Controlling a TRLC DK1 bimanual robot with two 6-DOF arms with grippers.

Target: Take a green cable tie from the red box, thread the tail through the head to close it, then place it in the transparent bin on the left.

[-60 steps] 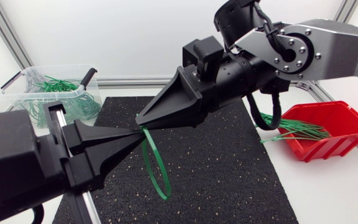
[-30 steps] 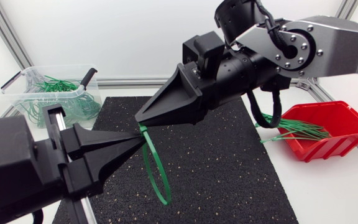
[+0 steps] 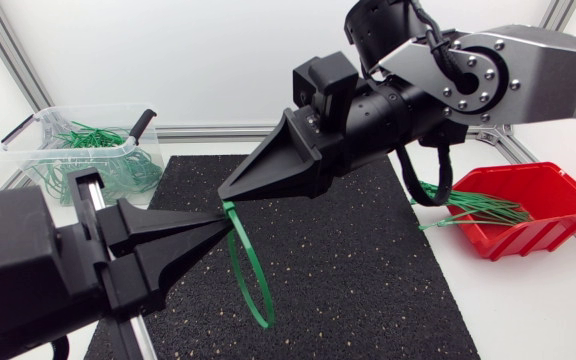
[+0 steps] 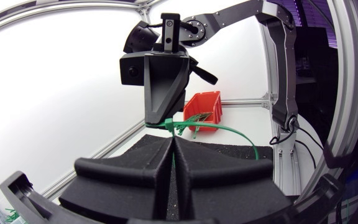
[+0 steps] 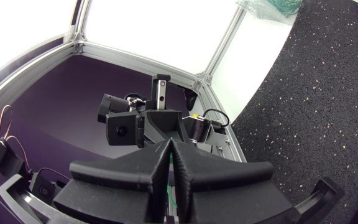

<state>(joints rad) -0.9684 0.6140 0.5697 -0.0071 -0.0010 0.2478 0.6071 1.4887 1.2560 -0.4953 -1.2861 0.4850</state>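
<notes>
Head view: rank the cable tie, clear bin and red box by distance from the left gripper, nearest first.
1. The cable tie: pinched at the tips of the left gripper, its loop hanging over the mat.
2. The transparent bin: rear left corner, behind the gripper.
3. The red box: far right side, clearly farthest.

Within the last second the left gripper (image 3: pixel 220 215) has barely moved. The right gripper (image 3: pixel 224 190) has stayed at about the same height. The green cable tie (image 3: pixel 262 318) loop now hangs lower, apparently slightly longer.
</notes>
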